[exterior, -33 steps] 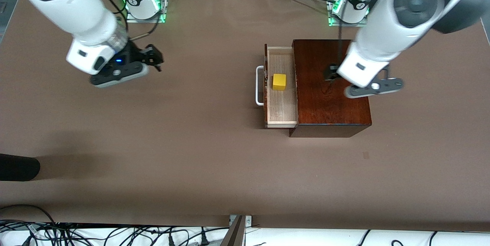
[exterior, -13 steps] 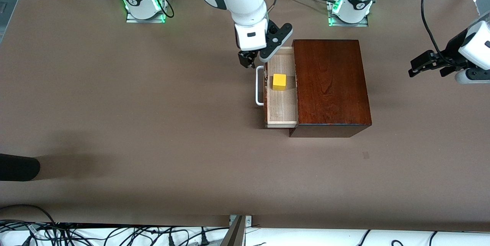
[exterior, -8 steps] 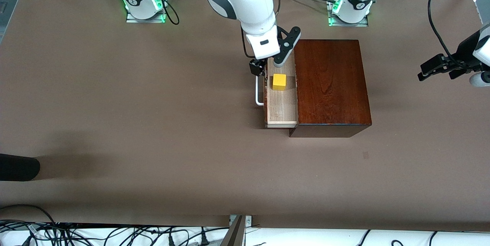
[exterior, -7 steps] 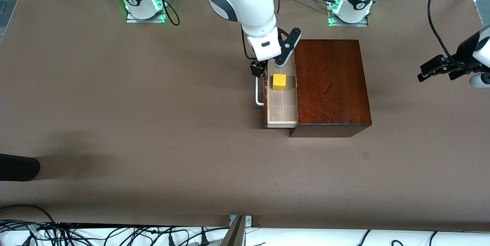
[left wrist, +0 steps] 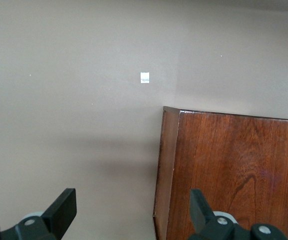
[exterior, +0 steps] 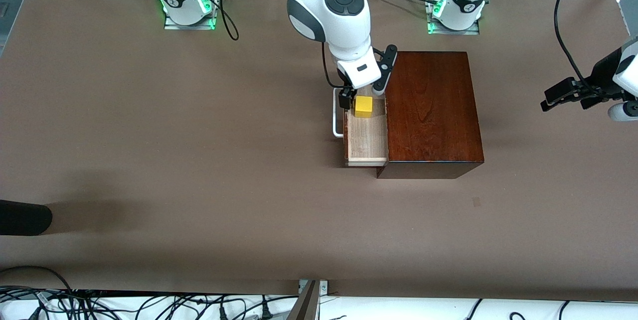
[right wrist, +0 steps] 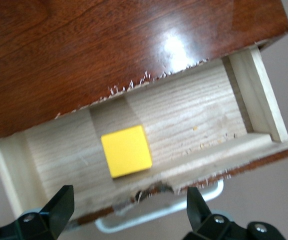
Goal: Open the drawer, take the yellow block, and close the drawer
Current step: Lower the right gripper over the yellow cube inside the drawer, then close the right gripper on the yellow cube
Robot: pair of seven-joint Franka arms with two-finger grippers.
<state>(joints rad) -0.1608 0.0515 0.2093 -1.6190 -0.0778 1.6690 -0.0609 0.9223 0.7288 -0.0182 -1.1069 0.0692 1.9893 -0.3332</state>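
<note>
The drawer (exterior: 367, 130) stood pulled out of the dark wooden box (exterior: 429, 110) on the worktop (exterior: 199, 160), its white handle (exterior: 337, 125) facing the right arm's end, so the opening step looked done. Farther along the pale drawer floor lay the yellow block (exterior: 364, 106), flat on the wood and touching neither drawer wall nor any finger. Over that block hung the right claw (exterior: 360, 94), its fingers (right wrist: 59, 207) spread apart and wider than the cube in the right wrist view, with nothing held. By my reading the grasp was about to begin: lowering, closing on the block, lifting it out and shutting the drawer were all left. The left claw (exterior: 568, 94) waited over bare worktop at the left arm's end, fingers (left wrist: 64, 210) apart and empty.
</note>
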